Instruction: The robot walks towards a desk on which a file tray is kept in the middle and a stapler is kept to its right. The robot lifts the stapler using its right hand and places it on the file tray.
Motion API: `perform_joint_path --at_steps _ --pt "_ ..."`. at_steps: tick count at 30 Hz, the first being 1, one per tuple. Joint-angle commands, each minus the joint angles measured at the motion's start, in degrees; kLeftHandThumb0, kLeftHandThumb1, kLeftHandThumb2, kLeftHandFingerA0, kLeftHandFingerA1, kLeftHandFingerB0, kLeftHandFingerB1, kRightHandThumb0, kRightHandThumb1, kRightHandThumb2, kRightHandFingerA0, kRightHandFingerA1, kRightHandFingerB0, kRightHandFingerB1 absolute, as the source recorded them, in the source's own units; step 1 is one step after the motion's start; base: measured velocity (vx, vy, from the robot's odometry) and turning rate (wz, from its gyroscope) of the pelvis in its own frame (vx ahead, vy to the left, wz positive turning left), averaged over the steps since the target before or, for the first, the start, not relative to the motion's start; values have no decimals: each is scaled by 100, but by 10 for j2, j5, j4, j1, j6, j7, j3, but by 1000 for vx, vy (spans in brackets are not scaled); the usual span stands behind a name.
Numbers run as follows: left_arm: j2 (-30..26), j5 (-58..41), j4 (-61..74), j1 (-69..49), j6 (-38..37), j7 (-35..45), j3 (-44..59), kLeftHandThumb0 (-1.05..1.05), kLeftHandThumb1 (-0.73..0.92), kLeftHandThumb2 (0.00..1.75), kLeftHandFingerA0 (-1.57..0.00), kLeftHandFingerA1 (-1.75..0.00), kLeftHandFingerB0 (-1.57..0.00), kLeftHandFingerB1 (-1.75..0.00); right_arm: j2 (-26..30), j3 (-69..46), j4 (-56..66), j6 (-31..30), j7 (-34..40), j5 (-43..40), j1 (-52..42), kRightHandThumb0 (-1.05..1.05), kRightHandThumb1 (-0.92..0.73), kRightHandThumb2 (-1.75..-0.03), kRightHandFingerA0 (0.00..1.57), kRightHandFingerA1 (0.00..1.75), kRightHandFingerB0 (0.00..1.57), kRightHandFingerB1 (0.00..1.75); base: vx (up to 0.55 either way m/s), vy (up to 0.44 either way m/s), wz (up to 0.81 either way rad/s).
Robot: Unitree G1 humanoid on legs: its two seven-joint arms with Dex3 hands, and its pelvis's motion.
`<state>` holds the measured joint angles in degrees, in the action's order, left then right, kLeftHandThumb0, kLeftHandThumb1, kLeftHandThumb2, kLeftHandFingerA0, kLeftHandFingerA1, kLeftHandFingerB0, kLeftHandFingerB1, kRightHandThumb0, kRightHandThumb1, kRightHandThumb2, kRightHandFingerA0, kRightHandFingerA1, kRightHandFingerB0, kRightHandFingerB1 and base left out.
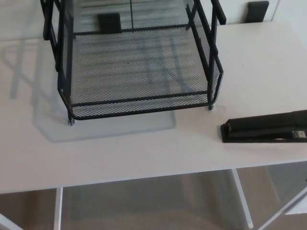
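Note:
A black wire-mesh file tray (144,98) stands on the white desk (144,148), filling the upper middle of the head view, with its upper tiers cut off by the top edge. To its right a black stapler (265,127) lies flat on the desk, lengthwise left to right, its right end running out of the picture. A gap of bare desk separates stapler and tray. Neither of my hands shows in this view.
The desk's front edge crosses the lower part of the picture, with white frame legs (242,199) and grey floor below it. Two dark blocks (258,10) sit beyond the desk's far edge against the wall.

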<state>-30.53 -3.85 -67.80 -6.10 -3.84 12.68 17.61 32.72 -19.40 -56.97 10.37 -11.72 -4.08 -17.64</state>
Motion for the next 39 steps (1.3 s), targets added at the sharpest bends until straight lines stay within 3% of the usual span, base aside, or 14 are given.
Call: perform_joint_path --at_steps 1,6,7,9,15,17,20,23,24,25,28,29,30,39 --pt "-5 -12 8 -8 -5 0 8 -49 64 59 -52 -47 -46 -38 1 -9 -2 9 3 -10 4 -62 -62 -59 39 42 13 28 0 0 0" --pt "-4 -9 12 -10 -9 2 8 -51 51 88 -49 -60 -39 -52 2 -15 -3 22 -4 -14 1 -72 -53 -84 39 56 8 37 9 -8 1" --pt "-4 -9 8 -9 -11 3 8 -49 65 60 -52 -47 -47 -38 2 -12 -6 16 10 -8 5 -61 -63 -59 41 41 14 27 0 0 0" --pt "-2 -16 15 -14 -3 4 14 -50 50 88 -49 -61 -37 -51 3 -11 -2 16 6 -8 1 -72 -52 -84 38 53 8 39 0 0 0" --pt "-8 -57 27 -7 8 -9 63 -49 66 60 -54 -49 -41 -38 32 -96 141 -155 3 -86 11 -62 -69 -61 29 38 0 22 0 0 0" --pt "-10 -80 23 -2 16 0 91 -47 66 60 -51 -50 -39 -38 33 -129 161 -143 -13 -115 33 -67 -51 -84 7 47 0 16 0 0 0" --pt "-19 -85 15 9 19 -3 111 -47 66 59 -54 -51 -37 -38 88 -140 142 -158 1 -103 145 -69 -65 -60 11 29 0 14 0 0 0" --pt "-17 -87 19 12 17 -7 122 -48 64 58 -57 -51 -37 -39 115 -132 114 -138 -7 -87 206 -87 -53 -88 13 33 0 12 0 0 0" --pt "-15 -89 20 12 14 -4 125 -48 65 58 -56 -51 -36 -39 131 -119 107 -124 -20 -74 227 -83 -64 -60 6 40 0 18 0 0 0" --pt "-9 -89 26 13 13 4 126 -50 66 59 -51 -50 -35 -39 175 -65 179 -174 -45 -41 319 -105 -47 -91 10 88 1 65 0 0 0" --pt "-4 -78 32 11 6 0 119 -51 68 60 -51 -51 -36 -40 173 -44 227 -182 -58 -45 364 -85 -57 -57 4 91 0 60 0 0 0" --pt "-2 -75 30 13 4 0 116 -51 68 60 -51 -51 -37 -40 176 -31 248 -184 -67 -38 373 -77 -44 -88 8 64 0 43 0 0 0" --pt "2 -76 33 14 7 3 115 -51 68 60 -49 -51 -36 -40 177 -1 285 -170 -87 -24 397 -78 -48 -69 3 51 0 13 0 0 0" --pt "15 -65 27 11 7 4 106 -51 67 60 -48 -51 -36 -39 168 138 502 -219 -171 0 431 -74 -42 -76 0 13 0 7 0 0 0"
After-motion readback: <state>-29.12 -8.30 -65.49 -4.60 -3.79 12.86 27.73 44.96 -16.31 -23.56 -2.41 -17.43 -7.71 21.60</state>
